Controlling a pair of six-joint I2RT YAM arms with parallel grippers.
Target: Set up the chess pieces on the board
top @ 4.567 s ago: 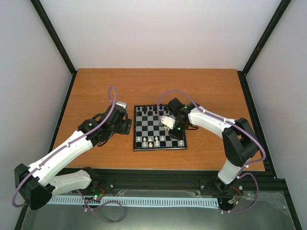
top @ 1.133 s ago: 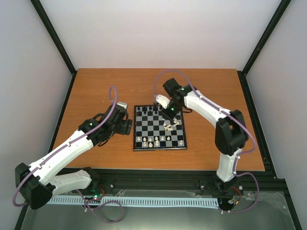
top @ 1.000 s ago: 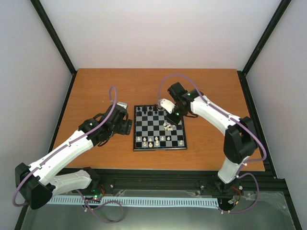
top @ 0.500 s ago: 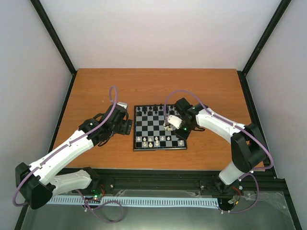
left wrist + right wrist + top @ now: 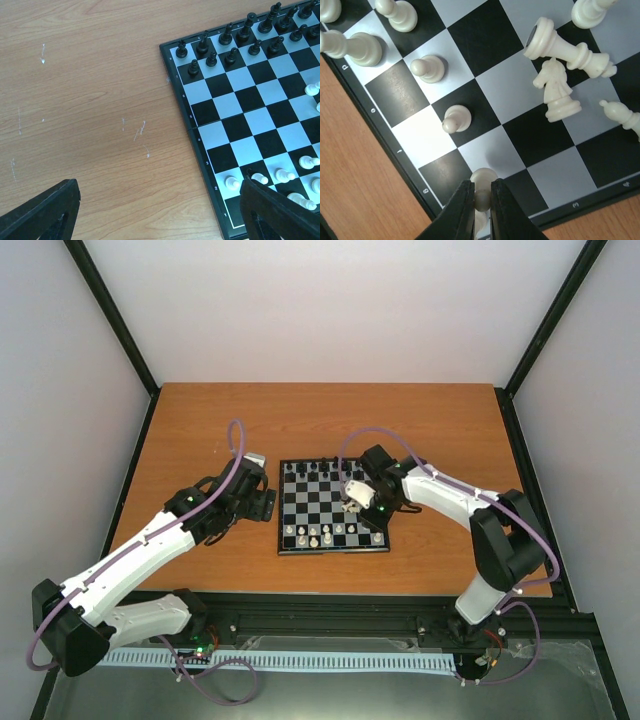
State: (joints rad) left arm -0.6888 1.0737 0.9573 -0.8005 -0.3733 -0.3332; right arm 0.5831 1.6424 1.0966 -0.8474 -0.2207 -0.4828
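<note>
The board [image 5: 333, 551] lies mid-table, with black pieces [image 5: 310, 472] along its far rows and cream pieces [image 5: 318, 534] near its front. My right gripper [image 5: 353, 502] hangs over the board's right part. In the right wrist view it [image 5: 481, 192] is shut on a cream pawn [image 5: 483, 179], just above a square near the board's rim [image 5: 380, 112]. A toppled cream piece [image 5: 565, 47], a knight [image 5: 559, 92] and pawns [image 5: 456, 119] lie close by. My left gripper [image 5: 160, 212] is open and empty over bare wood, left of the board [image 5: 250, 120].
Black pieces [image 5: 230, 47] fill the board's far corner in the left wrist view, and cream pawns [image 5: 259, 177] stand near its right finger [image 5: 275, 210]. Black frame posts and white walls enclose the wooden table [image 5: 200, 430].
My right gripper has come from the board's far right edge toward its near right part and lowered there. The left arm has not moved.
</note>
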